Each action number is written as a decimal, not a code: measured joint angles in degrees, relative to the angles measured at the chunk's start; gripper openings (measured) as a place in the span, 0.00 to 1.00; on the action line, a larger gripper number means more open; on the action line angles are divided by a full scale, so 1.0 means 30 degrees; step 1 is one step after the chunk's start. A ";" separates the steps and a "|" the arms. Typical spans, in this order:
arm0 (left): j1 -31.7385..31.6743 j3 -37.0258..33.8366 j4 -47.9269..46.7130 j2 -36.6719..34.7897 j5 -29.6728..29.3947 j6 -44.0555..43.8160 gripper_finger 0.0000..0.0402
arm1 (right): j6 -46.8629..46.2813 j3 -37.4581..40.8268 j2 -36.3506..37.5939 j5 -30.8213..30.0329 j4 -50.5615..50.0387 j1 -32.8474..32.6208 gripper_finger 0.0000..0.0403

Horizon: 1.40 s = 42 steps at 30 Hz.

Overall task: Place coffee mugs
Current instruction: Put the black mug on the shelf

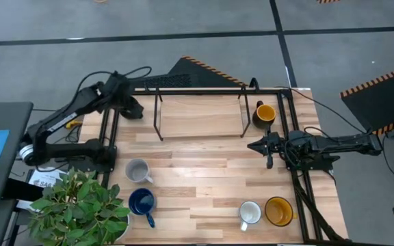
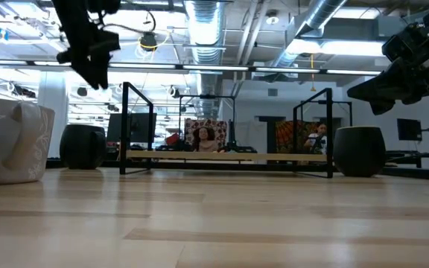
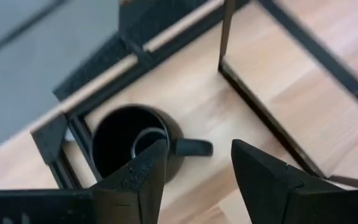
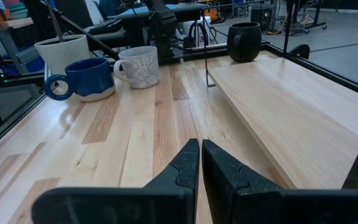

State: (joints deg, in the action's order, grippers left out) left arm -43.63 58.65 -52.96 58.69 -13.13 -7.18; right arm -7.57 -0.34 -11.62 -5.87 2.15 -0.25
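The black mug stands on its base in the table's far-left corner, its handle pointing sideways. My left gripper hangs open above it, raised clear in the low view. Another black mug, yellow-orange inside, stands at the far right beside the raised shelf. The grey mug and the dark blue mug stand near left. The white mug and the yellow-orange mug stand near right. My right gripper is shut and empty above the table's right side, pointing left.
A low wooden shelf on a black wire frame spans the far middle of the table. A potted plant fills the near-left corner. Black frame rails run along the table's sides. Bare wood lies in the middle.
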 joint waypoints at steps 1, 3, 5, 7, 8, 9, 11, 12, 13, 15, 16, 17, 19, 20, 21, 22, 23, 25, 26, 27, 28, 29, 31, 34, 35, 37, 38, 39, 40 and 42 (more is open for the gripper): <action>-0.0287 0.0000 -0.0068 0.0238 0.0239 0.0007 0.42 | 0.0000 0.0007 -0.0007 0.0000 -0.0007 0.0000 0.12; -0.0681 -0.0034 -0.0137 0.0711 0.0459 0.0016 0.42 | 0.0000 0.0005 -0.0007 0.0001 -0.0005 0.0004 0.12; -0.0957 -0.0475 0.0128 0.0981 0.0431 0.0022 0.42 | 0.0000 -0.0001 -0.0002 0.0000 -0.0002 0.0002 0.12; -0.1183 -0.1232 0.0307 0.1105 0.0226 0.0160 0.42 | 0.0000 0.0006 -0.0007 0.0001 0.0000 0.0001 0.12; -0.1312 -0.1695 0.0519 0.1119 0.0102 0.0176 0.42 | 0.0000 -0.0001 0.0001 0.0000 0.0000 0.0000 0.12; -0.1411 -0.2129 0.0761 0.1115 -0.0088 0.0248 0.42 | 0.0000 0.0002 -0.0007 0.0003 -0.0004 0.0006 0.12; -0.1493 -0.2915 0.1609 0.1097 -0.0363 0.0454 0.42 | 0.0000 0.0007 -0.0005 0.0001 -0.0001 0.0004 0.12; -0.1559 -0.3169 0.1989 0.1104 -0.0376 0.0586 0.42 | 0.0000 0.0003 -0.0007 0.0003 -0.0003 0.0000 0.12; -0.1604 -0.3330 0.2344 0.1100 -0.0378 0.0769 0.42 | 0.0000 0.0007 0.0001 0.0000 -0.0004 0.0004 0.12; -0.1642 -0.3585 0.3152 0.1091 -0.0384 0.1138 0.42 | 0.0000 0.0000 0.0000 0.0006 -0.0007 0.0001 0.12; -0.1642 -0.3711 0.3399 0.1089 -0.0373 0.1236 0.42 | 0.0000 0.0007 -0.0006 0.0007 -0.0007 0.0007 0.12; -0.1645 -0.3823 0.3443 0.1095 -0.0350 0.1317 0.42 | 0.0000 -0.0001 0.0001 0.0003 -0.0003 0.0000 0.12; -0.1734 -0.4012 0.3440 0.1102 -0.0241 0.1671 0.42 | 0.0000 0.0000 -0.0007 0.0000 0.0000 0.0001 0.12; -0.1850 -0.4029 0.3334 0.1187 -0.0218 0.1815 0.42 | 0.0000 0.0001 -0.0007 0.0000 -0.0002 0.0000 0.12; -0.1971 -0.4036 0.3276 0.1316 -0.0224 0.1906 0.42 | 0.0000 0.0007 -0.0001 0.0004 -0.0007 0.0000 0.12; -0.2101 -0.4036 0.3289 0.1458 -0.0224 0.1961 0.42 | 0.0000 0.0007 -0.0003 0.0004 0.0000 0.0004 0.12; -0.2233 -0.4036 0.3297 0.1593 -0.0237 0.1975 0.42 | 0.0000 0.0001 -0.0007 0.0000 -0.0002 0.0006 0.12; -0.2409 -0.4036 0.3481 0.1902 -0.0245 0.2171 0.42 | 0.0000 0.0000 -0.0007 0.0000 -0.0006 0.0001 0.12; -0.2425 -0.4036 0.3569 0.2112 -0.0245 0.2284 0.42 | 0.0000 0.0007 -0.0007 0.0000 0.0000 0.0000 0.12; -0.2421 -0.4036 0.3533 0.2371 -0.0246 0.2440 0.42 | 0.0000 0.0000 -0.0007 0.0000 -0.0006 0.0001 0.12; -0.2421 -0.4036 0.3450 0.2640 -0.0273 0.2543 0.42 | 0.0000 -0.0001 0.0001 0.0000 -0.0007 0.0007 0.12; -0.2421 -0.4036 0.3419 0.2913 -0.0288 0.2553 0.42 | 0.0000 0.0007 -0.0004 0.0002 -0.0004 0.0000 0.12; -0.2415 -0.4008 0.3456 0.3434 -0.0204 0.2685 0.42 | 0.0000 0.0007 -0.0004 0.0002 -0.0002 0.0000 0.12; -0.2388 -0.3971 0.3566 0.4227 0.0095 0.2713 0.42 | 0.0000 -0.0001 0.0001 0.0000 0.0000 0.0000 0.12; -0.2375 -0.3960 0.3760 0.4445 0.0145 0.2700 0.42 | 0.0000 0.0002 -0.0004 0.0004 -0.0003 0.0002 0.12; -0.2402 -0.3981 0.3557 0.4648 -0.0148 0.2591 0.42 | 0.0000 0.0002 -0.0007 0.0002 -0.0002 0.0000 0.12; -0.2429 -0.4051 0.3479 0.4747 -0.0320 0.2411 0.42 | 0.0000 0.0005 -0.0005 0.0007 -0.0002 0.0002 0.12; -0.2422 -0.4065 0.3420 0.4775 -0.0456 0.2382 0.42 | 0.0000 0.0007 0.0000 0.0000 0.0000 0.0000 0.12; -0.2421 -0.4086 0.3111 0.4710 -0.0656 0.2377 0.42 | 0.0000 0.0000 -0.0007 0.0000 0.0000 0.0007 0.12; -0.2429 -0.4076 0.3308 0.4689 -0.0905 0.2404 0.42 | 0.0000 0.0002 -0.0002 0.0007 -0.0002 0.0000 0.12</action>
State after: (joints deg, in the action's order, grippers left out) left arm -50.92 46.43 -43.04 72.75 -15.85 0.03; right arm -7.57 -0.33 -11.62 -5.85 2.15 -0.25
